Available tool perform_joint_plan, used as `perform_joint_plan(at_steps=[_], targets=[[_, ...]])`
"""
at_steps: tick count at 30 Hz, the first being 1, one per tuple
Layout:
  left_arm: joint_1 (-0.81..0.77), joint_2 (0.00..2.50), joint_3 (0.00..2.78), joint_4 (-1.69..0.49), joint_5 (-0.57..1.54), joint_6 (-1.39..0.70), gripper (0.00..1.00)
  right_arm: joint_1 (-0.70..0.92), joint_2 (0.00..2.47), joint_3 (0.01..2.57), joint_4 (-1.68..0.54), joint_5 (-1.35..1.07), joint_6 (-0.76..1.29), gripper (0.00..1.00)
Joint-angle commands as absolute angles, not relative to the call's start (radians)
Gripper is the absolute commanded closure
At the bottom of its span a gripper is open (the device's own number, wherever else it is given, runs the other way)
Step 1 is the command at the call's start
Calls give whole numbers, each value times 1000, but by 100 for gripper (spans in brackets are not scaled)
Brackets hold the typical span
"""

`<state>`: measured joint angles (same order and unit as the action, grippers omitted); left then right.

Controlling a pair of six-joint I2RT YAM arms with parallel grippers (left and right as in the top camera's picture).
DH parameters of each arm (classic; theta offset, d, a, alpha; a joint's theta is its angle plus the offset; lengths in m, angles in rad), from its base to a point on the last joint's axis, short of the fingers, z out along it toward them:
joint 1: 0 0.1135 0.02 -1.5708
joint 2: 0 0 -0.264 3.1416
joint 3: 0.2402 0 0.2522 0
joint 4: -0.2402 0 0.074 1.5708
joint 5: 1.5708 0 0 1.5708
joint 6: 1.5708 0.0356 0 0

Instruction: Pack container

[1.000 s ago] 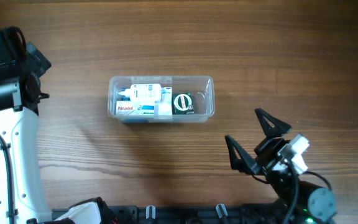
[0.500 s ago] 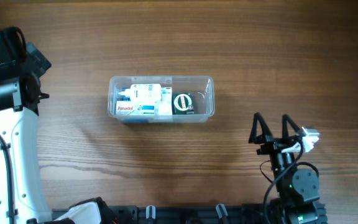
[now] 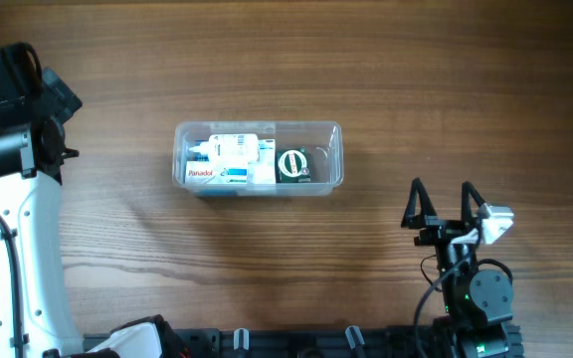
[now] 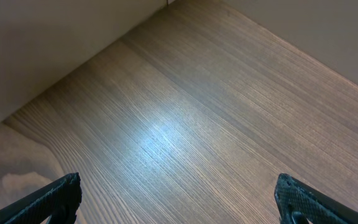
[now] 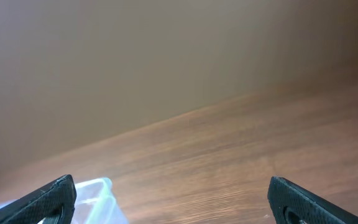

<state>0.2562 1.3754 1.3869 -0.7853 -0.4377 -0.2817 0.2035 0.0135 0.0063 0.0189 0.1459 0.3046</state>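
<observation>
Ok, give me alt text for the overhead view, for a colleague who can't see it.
A clear plastic container sits mid-table, holding a Panadol box, a white bottle and a round green-and-black item. The right gripper is open and empty, nearer the front edge and apart from the container; the left arm is at the left edge.

- Overhead: straight down, whole tabletop (image 3: 386, 60).
- Left wrist: close, tilted down at tabletop.
- Right wrist: low, near level; shares container (image 5: 101, 202) corner with overhead.
</observation>
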Motion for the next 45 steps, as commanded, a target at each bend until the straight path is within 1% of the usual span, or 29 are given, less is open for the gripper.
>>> perform_joint_plan(at_steps=[1,2,4,35,40,45], targets=[[260,1371,1391,-783,-450,-265,0,199,3,6,5,-8,-128,0],[260,1371,1391,-783,-450,-265,0,199,3,6,2,-33,-207,0],[260,1371,1391,-783,-450,-266,0,199,3,6,1,-45,-244,0],[257,1374,1383,-780,-445,-266,0,199,5,6,2,-46,-236,0],[225,1197,1273,-779,-443,-266,0,199,5,6,2,-46,-236,0],[186,906,1027,-779,-443,-266,0,199,5,6,2,-46,-236,0]])
